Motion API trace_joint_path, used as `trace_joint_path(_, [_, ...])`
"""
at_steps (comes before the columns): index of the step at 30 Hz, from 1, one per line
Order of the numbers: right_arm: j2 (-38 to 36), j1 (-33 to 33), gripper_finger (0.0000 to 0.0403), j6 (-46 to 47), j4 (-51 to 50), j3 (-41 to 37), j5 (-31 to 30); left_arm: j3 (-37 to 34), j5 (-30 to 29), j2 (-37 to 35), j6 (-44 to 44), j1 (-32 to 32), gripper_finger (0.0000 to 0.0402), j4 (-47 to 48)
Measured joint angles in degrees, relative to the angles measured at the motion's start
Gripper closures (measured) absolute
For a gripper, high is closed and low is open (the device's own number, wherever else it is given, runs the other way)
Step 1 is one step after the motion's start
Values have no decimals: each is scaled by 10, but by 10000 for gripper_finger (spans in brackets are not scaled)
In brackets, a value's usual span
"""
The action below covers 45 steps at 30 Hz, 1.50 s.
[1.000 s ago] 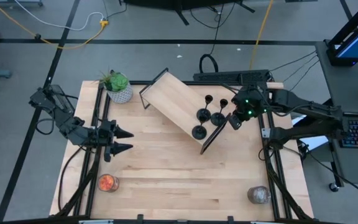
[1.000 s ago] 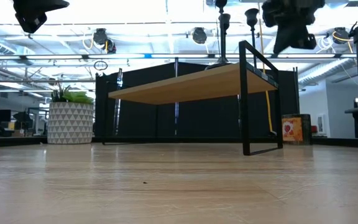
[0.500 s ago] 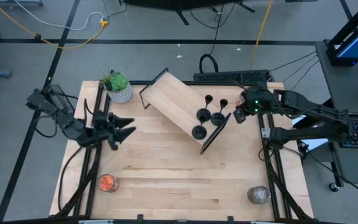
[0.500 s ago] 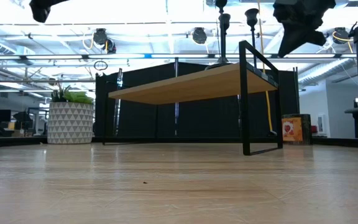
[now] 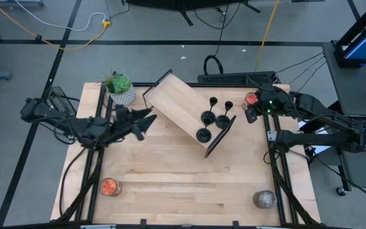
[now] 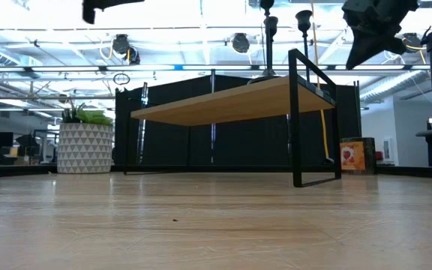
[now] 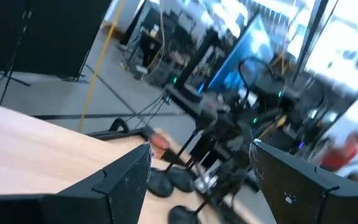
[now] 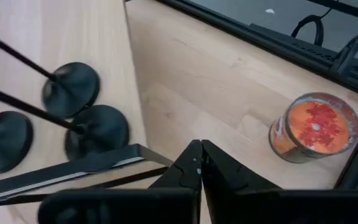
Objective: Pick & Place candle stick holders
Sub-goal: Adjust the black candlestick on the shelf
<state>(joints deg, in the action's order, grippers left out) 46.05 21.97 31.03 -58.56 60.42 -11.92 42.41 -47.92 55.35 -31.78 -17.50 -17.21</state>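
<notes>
Three matte-black candle stick holders (image 5: pixel 207 118) stand by their disc bases on the right end of a slanted wooden shelf (image 5: pixel 176 105). In the right wrist view the discs (image 8: pixel 73 87) lie close together, thin stems rising from them. My right gripper (image 5: pixel 249 115) hangs shut just right of the shelf's end, above the table and touching nothing. My left gripper (image 5: pixel 146 122) is open in the air at the shelf's left end, pointing level toward the holders (image 7: pixel 173 180), with nothing between its fingers.
A potted plant (image 5: pixel 121 89) stands at the far left. An orange candle jar (image 8: pixel 316 127) sits at the far right by my right gripper. Another orange jar (image 5: pixel 110 186) is near left and a grey jar (image 5: pixel 264 199) near right. Bare tabletop (image 5: pixel 183 184) lies in front of the shelf.
My left gripper has risen and swung toward the table's far edge and right, toward the shelf, tipping up until it points level; it has stayed open. My right gripper, still shut, has drawn back from the holders toward the table's right and far edges.
</notes>
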Motion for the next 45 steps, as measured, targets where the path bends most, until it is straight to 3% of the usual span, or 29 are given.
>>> trace_joint_path(7, [-45, 10, 403, 4, 44, -47, 32, 91, 143, 74, -14, 110, 119, 174])
trace_joint_path(11, [-62, 10, 403, 8, 53, -61, 32, 103, 259, 117, 23, 177, 119, 175])
trace_joint_path(19, [-85, 10, 403, -3, 52, -65, 32, 104, 360, 197, 116, 265, 119, 84])
trace_joint_path(27, [-130, 10, 403, -30, 43, -65, 47, 104, 426, 263, 187, 286, 119, -15])
trace_joint_path(45, [-300, 10, 403, -45, 17, -81, 43, 104, 502, 287, 248, 332, 119, -20])
